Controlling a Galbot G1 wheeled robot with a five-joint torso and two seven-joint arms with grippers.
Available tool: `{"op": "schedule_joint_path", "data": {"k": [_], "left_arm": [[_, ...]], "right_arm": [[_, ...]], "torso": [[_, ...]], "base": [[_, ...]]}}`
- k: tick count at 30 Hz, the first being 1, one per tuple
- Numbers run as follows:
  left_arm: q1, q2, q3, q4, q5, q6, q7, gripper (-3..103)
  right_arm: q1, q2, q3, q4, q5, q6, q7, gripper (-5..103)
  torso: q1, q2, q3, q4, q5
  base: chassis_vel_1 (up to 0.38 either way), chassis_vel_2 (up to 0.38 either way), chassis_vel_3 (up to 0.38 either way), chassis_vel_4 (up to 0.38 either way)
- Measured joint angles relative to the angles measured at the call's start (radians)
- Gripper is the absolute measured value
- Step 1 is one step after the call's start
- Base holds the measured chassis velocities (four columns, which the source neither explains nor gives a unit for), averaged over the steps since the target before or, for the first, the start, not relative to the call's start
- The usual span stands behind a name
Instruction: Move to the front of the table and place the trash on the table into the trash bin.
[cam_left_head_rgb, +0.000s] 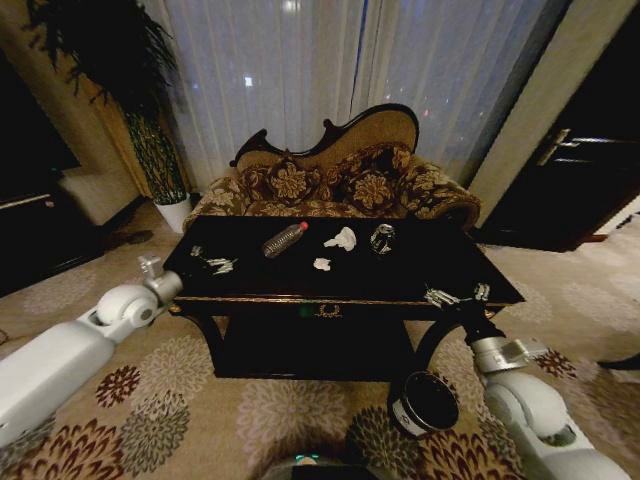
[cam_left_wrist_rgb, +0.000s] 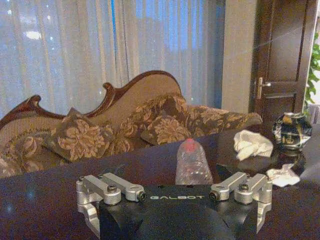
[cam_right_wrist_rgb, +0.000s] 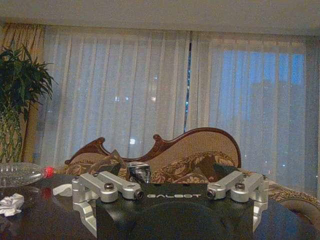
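Tabletop (cam_left_head_rgb: 400, 285): glossy black with gold edge trim and a gold emblem at the front centre, standing on a floral carpet (cam_left_head_rgb: 200, 400) right in front of the robot.
Plastic bottle (cam_left_head_rgb: 284, 239): clear, red cap, lying on its side on the far left-centre part of the tabletop, cap towards the sofa; in the left wrist view (cam_left_wrist_rgb: 192, 163) it lies just beyond that tool, cap end away from the camera.
Paper wads: a larger white crumpled wad (cam_left_head_rgb: 342, 238) lies between the bottle and the can; a smaller white scrap (cam_left_head_rgb: 322, 264) lies nearer the front edge, apart from the larger one.
Can (cam_left_head_rgb: 382, 238): small and silvery, upright (as far as can be told), on the far right-centre of the tabletop, just beside the larger wad.
Trash bin (cam_left_head_rgb: 425, 402): dark, cylindrical, pale band on its side, on the carpet below the tabletop's front right corner, close to the right arm.
Left tool (cam_left_head_rgb: 213, 262): over the left part of the tabletop, near its surface, left of the bottle; fingers spread wide with nothing between them.
Right tool (cam_left_head_rgb: 455, 296): at the front right edge of the tabletop, above the bin; fingers spread apart, holding nothing.
Sofa (cam_left_head_rgb: 330, 175): carved wooden back, floral cushions, directly behind the tabletop.
Behind: pale curtains (cam_left_head_rgb: 330, 70) across the window, a potted plant (cam_left_head_rgb: 150, 130) to the left.
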Motion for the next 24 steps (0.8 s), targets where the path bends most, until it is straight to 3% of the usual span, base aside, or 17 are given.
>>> {"op": "schedule_joint_path", "data": {"k": [11, 24], "left_arm": [[-0.125, -0.064, 0.105, 0.082, -0.005, 0.004, 0.004, 100], [-0.303, -0.159, 0.299, 0.181, 0.002, 0.0, 0.015, 100]], "right_arm": [[-0.001, 0.006, 0.0, -0.005, 0.003, 0.002, -0.005, 100], [-0.014, 0.014, 0.014, 0.008, 0.008, 0.005, -0.009, 100]], "torso": [[0.0, 0.0, 0.0, 0.0003, -0.0001], [0.0, 0.0, 0.0, 0.0002, -0.0001]], "base": [[0.0, 0.0, 0.0, 0.0], [0.0, 0.0, 0.0, 0.0]]}}
